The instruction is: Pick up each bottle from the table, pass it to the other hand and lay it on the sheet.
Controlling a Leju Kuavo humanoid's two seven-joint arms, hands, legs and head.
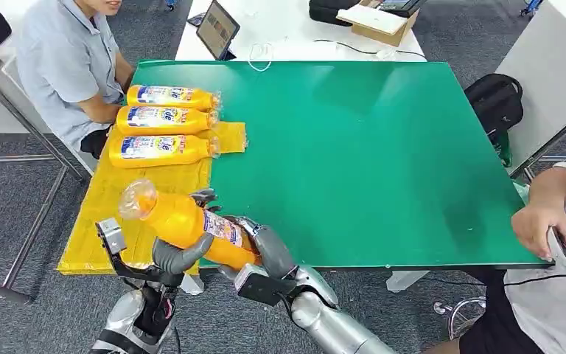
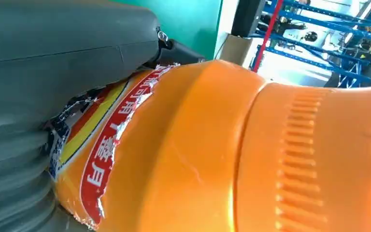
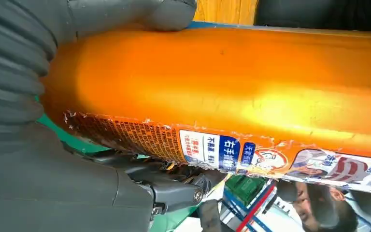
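Observation:
An orange bottle [image 1: 184, 221] with a clear cap hangs tilted above the near end of the yellow sheet [image 1: 110, 199], its cap pointing to the far left. My left hand [image 1: 171, 256] grips it around the middle from below. My right hand [image 1: 264, 249] holds the base end. Up close, the bottle [image 2: 212, 154] lies against my left hand [image 2: 53, 63], and the right hand's [image 3: 24, 96] thumb wraps over the bottle's side [image 3: 232, 82]. Three more orange bottles [image 1: 163, 120] lie side by side on the far part of the sheet.
The green table [image 1: 368, 147] stretches to the right of the sheet. One person [image 1: 66, 59] sits at the far left beside the bottles. Another person's hand [image 1: 545, 225] rests on the table's near right corner. A black backpack [image 1: 495, 99] sits on the floor at the right.

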